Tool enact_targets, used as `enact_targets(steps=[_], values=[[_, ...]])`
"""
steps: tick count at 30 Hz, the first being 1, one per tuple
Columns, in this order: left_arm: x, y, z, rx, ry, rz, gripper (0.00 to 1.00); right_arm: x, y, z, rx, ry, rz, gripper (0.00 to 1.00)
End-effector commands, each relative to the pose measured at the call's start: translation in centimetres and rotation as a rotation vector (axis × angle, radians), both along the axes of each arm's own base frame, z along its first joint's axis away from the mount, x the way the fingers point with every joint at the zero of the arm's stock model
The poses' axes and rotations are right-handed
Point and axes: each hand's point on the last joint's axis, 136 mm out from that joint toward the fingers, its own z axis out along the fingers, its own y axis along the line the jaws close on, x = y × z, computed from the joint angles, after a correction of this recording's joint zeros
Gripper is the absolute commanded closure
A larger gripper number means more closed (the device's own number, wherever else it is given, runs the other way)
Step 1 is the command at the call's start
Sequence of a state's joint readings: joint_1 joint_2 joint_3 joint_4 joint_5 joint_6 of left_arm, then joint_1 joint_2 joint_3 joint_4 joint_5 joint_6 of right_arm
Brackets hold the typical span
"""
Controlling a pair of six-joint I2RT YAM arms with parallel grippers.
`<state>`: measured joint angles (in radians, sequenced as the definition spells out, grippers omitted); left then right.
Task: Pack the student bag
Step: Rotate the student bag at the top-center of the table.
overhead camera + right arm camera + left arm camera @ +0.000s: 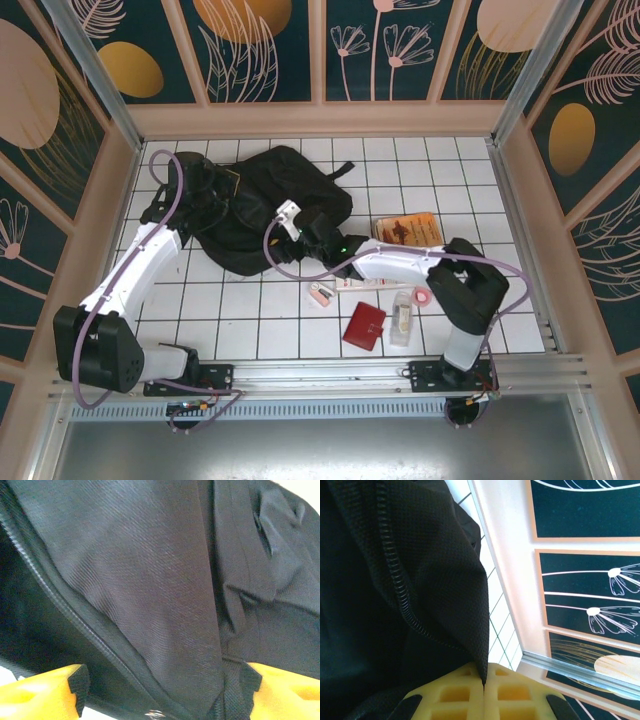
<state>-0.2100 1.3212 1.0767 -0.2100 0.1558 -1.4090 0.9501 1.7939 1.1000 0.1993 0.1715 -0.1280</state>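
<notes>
Top external view puts the student bag (pixel 250 195) at the back left of the white tiled bench (pixel 250 325), slumped and rumpled. At the bag's left edge, the left claw (pixel 484 682) is clamped tight on a fold of its black fabric. The left wrist view has the cloth pinched in the seam between the yellow fingers (pixel 455 695), close to a zipper line. At the bag's right side, the right claw (pixel 162 692) stands wide. Its yellow fingers (pixel 40 692) are well apart, with bag cloth and a zipper spanning the gap. Right of the bag lies an orange-brown booklet (pixel 408 229). Nearer the arms are a small pink item (pixel 320 296), a red square pouch (pixel 364 325) and a clear packet (pixel 402 318) just beside the pouch.
</notes>
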Motion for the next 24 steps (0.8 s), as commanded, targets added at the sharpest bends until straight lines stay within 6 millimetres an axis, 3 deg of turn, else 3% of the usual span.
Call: enact_targets(steps=[1,10,13,16,19,24], values=[[-0.2,0.0,4.8,-0.047,-0.146,0.018,1.00,4.0,-1.9,-0.3,-0.046,-0.055,-0.131,0.21],[-2.9,-0.1,3.7,-0.067,-0.132,0.049,1.00,9.8,-3.5,1.3,0.022,-0.064,-0.148,0.25],[-3.1,-0.7,2.3,-0.078,-0.106,0.039,1.00,11.5,-4.2,2.5,0.025,-0.080,-0.161,0.25],[-2.5,-1.0,1.8,-0.089,-0.099,0.042,1.00,9.6,-2.8,4.3,0.071,-0.071,-0.043,0.25],[-1.6,-0.9,1.5,-0.101,-0.096,0.070,1.00,5.1,-1.6,5.9,0.185,-0.023,0.130,0.25],[-0.1,-1.9,1.3,-0.175,-0.095,0.076,1.00,0.9,-3.9,9.3,0.421,0.014,0.175,0.25]])
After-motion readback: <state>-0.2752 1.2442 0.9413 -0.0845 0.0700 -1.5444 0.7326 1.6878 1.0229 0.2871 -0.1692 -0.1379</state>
